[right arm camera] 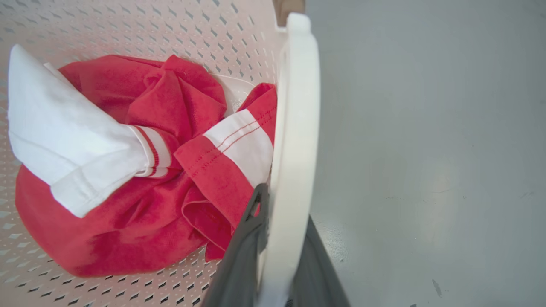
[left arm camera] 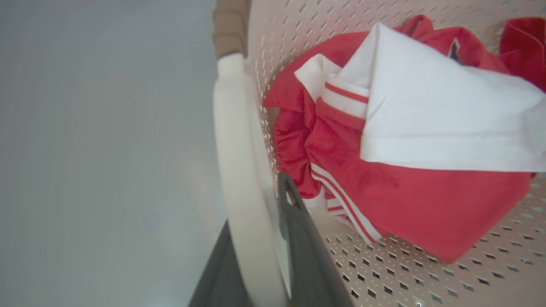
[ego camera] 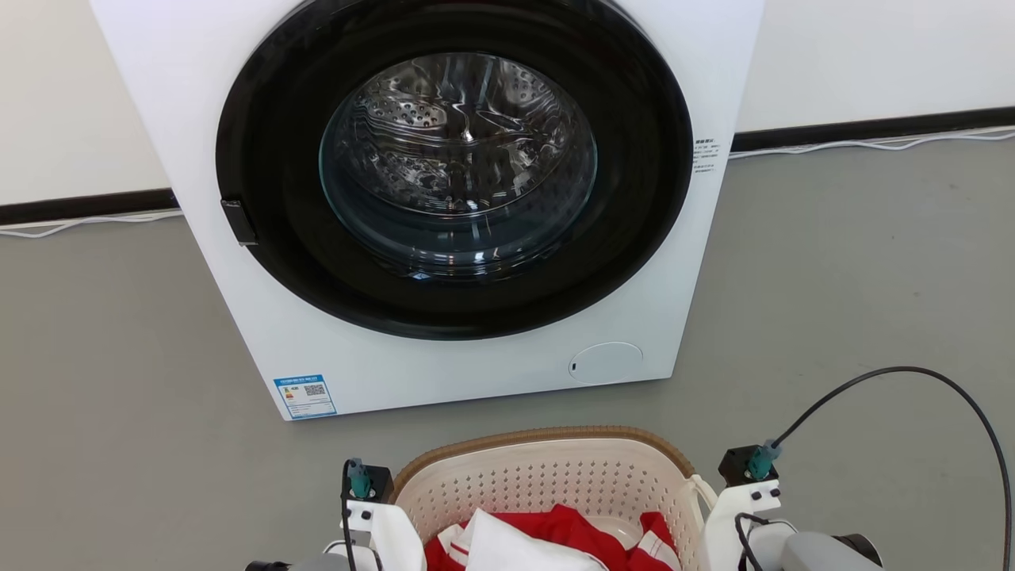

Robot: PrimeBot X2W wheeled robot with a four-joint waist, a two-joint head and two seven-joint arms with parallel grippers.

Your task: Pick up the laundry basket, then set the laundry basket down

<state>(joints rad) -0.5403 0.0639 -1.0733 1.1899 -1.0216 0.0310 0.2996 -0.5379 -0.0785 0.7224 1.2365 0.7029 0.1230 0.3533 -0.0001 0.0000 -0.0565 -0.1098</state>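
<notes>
The laundry basket (ego camera: 547, 480), cream-white and perforated with a brown rim, sits at the bottom centre of the head view with red and white clothes (ego camera: 547, 539) inside. My left gripper (left arm camera: 256, 204) is shut on the basket's white left loop handle (left arm camera: 232, 128), one dark finger on each side of it. My right gripper (right arm camera: 283, 204) is shut the same way on the right loop handle (right arm camera: 298, 106). In the head view both wrists flank the basket. Whether the basket's bottom touches the floor is hidden.
A big white washing machine (ego camera: 476, 373) with a shut round black door (ego camera: 456, 166) stands just beyond the basket. Grey floor (ego camera: 833, 277) spreads to both sides. A white cable (ego camera: 872, 144) runs along the wall's dark baseboard. My right arm's black cable (ego camera: 912, 371) arches at the lower right.
</notes>
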